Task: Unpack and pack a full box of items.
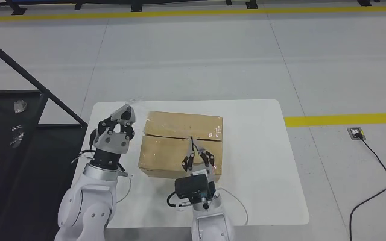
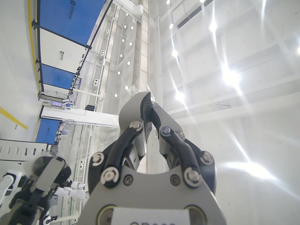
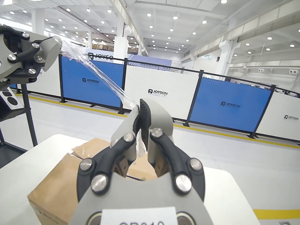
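Step in hand: the unpacking has only begun; I judge this to be the unsealing, with a strip of clear tape (image 3: 98,72) lifted off the cardboard box (image 1: 181,144) and strung between my two grippers.
Left gripper (image 1: 125,113): pads pressed together on one end of the clear tape, held up in the air just off the box's far left corner.
Right gripper (image 1: 198,156): pads pinched on the other end of the strip, above the middle of the box lid.
Box: sits in the middle of the white table (image 1: 259,162), flaps down along the centre seam; one flap edge looks slightly lifted and ragged in the right wrist view. What is inside is hidden.
Next move calls for: getting rid of the strip first. It probably sticks to the pads, so one gripper has to let go while the other carries it clear of the lid. Only then are both free to fold the flaps back.
In the way: the taut strip itself crosses above the left part of the lid.
Around: a thin cable (image 1: 235,202) loops on the near table; a black rack (image 1: 24,114) stands to the left; blue and white fence panels (image 3: 211,104) lie beyond the table.
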Motion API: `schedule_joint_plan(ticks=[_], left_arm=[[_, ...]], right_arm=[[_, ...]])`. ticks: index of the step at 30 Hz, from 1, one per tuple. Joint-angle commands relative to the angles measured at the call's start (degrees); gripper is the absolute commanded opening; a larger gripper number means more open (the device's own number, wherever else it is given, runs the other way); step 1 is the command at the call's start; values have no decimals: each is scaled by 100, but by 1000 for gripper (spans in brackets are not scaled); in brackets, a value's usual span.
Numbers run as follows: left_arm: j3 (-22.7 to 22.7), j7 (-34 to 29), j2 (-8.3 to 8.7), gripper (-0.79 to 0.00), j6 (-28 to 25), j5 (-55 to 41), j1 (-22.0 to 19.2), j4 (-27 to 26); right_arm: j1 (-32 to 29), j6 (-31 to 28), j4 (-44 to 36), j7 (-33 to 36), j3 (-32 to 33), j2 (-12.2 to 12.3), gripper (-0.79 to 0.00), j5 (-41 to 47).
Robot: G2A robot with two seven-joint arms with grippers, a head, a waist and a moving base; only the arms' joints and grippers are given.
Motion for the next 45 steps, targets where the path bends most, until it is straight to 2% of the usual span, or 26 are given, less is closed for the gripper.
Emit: schedule_joint_plan(ticks=[1,4,7,11,14,24,33,34,35,38,40,43,45], left_arm=[[-12,45,-1,-785,19,14,10,60],[-30,84,2,-785,97,78,21,136],[-54,69,7,-785,142,146,53,174],[-92,4,17,-514,116,332,125,228],[-136,-68,26,-437,129,425,177,288],[-312,-207,47,-385,160,521,302,589],[-562,-869,128,-388,448,900,491,847],[-604,-986,144,-329,502,984,518,876],[-657,-1106,162,-305,532,1086,546,902],[-804,-1451,208,-132,621,1278,647,986],[-911,-1659,239,-111,675,1406,714,1022],[-1069,-1910,277,0,728,1462,785,1092],[-1162,-2039,297,0,765,1434,811,1142]], right_arm=[[-2,67,-23,187,-39,-13,-785,-212],[36,56,-15,576,-89,-36,-785,-525],[142,-111,-55,1240,-136,-78,-785,-677],[329,-324,-188,2059,-142,-138,-785,-803],[445,-396,-297,2515,-142,-180,-785,-926],[695,-462,-596,3529,-246,-331,-785,-1273],[1016,-647,-664,4719,-445,-530,-785,-1478],[1070,-676,-668,4894,-456,-556,-785,-1499],[1123,-696,-667,5079,-468,-585,-785,-1515],[1294,-754,-630,5551,-497,-670,-785,-1565],[1417,-784,-592,5845,-511,-731,-785,-1573],[1599,-790,-494,6211,-521,-820,-785,-1605],[1712,-782,-414,6422,-526,-879,-785,-1626]])
